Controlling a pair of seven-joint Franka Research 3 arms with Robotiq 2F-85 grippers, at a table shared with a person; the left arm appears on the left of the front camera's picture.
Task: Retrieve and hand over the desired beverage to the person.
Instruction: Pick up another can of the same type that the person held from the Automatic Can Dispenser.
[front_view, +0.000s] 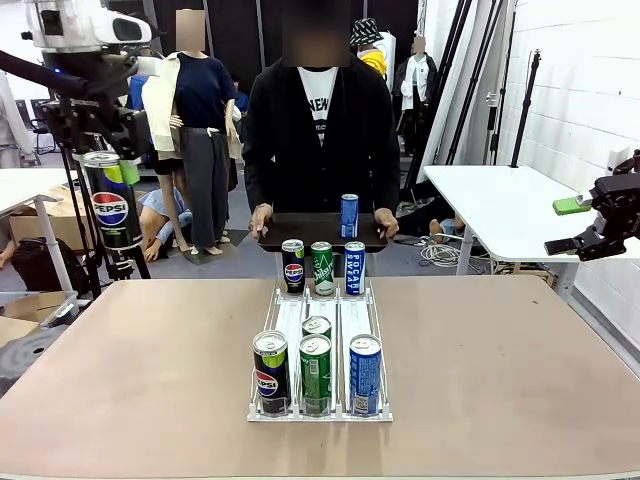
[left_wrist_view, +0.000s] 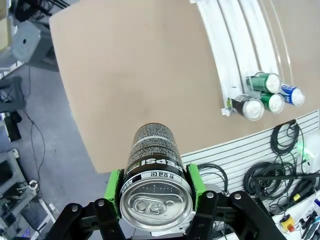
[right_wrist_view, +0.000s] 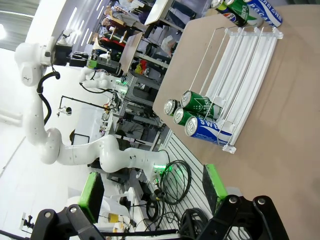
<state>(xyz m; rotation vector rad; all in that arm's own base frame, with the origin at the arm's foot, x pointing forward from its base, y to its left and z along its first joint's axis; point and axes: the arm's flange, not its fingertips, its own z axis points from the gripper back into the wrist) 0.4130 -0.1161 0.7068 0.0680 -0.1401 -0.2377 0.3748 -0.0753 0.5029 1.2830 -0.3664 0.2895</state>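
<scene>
**Pepsi can held aloft, tray waiting**

Front view: brown table (front_view: 150, 350) with white can rack (front_view: 320, 330); person (front_view: 320, 130) at the far edge holds a black tray (front_view: 300, 232) bearing one blue can (front_view: 349, 215). Left gripper (front_view: 105, 150), raised at far left, pinches a black Pepsi can (front_view: 111, 205). Right gripper (front_view: 600, 235) hangs empty, spread.

Left wrist view: green pads (left_wrist_view: 196, 181) clamp the Pepsi can's (left_wrist_view: 152, 175) upper wall. Likely full and heavy, slick, thin-walled; mid-body hold suits.

Right wrist view: fingers (right_wrist_view: 91, 192) wide apart away from the rack (right_wrist_view: 245, 85).
</scene>
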